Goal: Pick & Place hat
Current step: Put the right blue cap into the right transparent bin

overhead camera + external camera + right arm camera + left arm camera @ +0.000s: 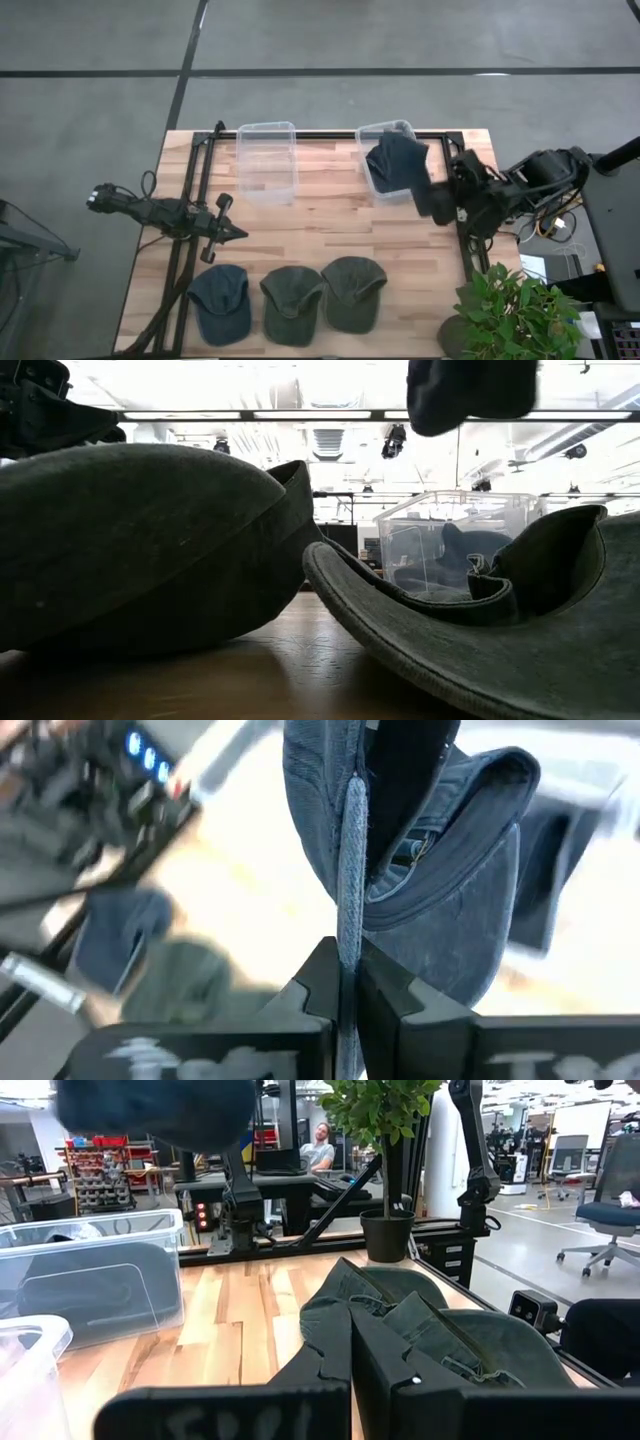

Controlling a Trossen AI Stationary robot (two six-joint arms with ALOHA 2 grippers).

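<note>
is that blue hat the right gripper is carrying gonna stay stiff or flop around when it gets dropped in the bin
Probably floppy: the blue hat hangs folded and draped from the right gripper, pinched by a thin fabric edge. It looks light, since that small pinch holds it. Over the clear bin, it will likely crumple on landing rather than keep its shape.

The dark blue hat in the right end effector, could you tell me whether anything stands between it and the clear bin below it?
Nothing visible does. The right end effector holds the dark blue hat directly over the right clear bin, whose top is open; another dark hat already seems to lie inside.
</note>
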